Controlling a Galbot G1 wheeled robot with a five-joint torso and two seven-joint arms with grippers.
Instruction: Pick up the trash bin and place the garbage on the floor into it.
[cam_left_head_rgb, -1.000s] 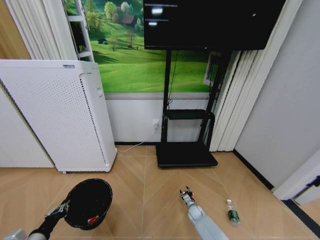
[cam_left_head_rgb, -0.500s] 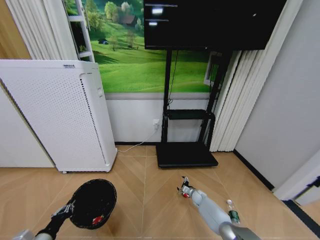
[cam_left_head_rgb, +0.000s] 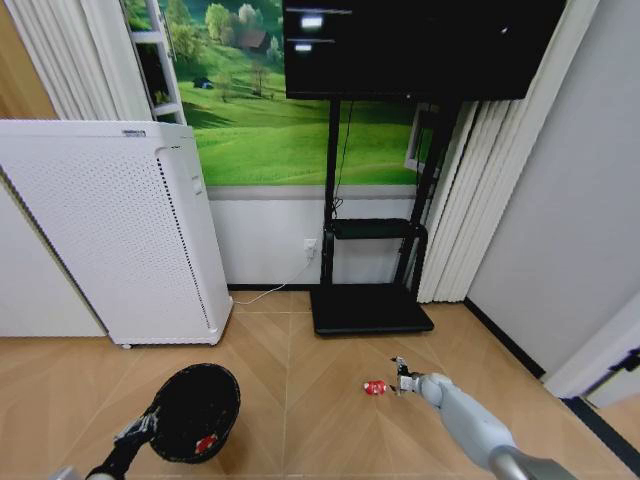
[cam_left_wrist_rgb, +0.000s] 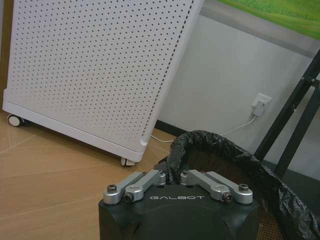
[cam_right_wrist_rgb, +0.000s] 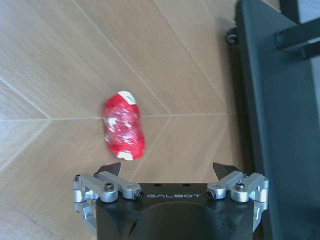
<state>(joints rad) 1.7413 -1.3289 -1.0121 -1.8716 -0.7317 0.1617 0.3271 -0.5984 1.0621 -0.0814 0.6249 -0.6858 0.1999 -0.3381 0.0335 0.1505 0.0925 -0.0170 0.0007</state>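
Note:
The trash bin, small, round and black with a bag liner, hangs low at the left over the floor. My left gripper is shut on its near rim. The left wrist view shows that gripper pinching the lined rim of the trash bin. A red scrap lies inside the bin. A red-and-white packet of garbage rests on the parquet. Just right of it, my right gripper is open and low. In the right wrist view the packet lies ahead of one finger of the open gripper, outside the gap.
A tall white perforated cabinet stands behind the bin on the left. A black TV stand with a flat base is at the centre back, its base close beside my right gripper. White curtains hang at the right.
My right gripper has shifted to the right, and the red packet now lies on the floor to its left. The bin and left gripper have drifted slightly right and lower.

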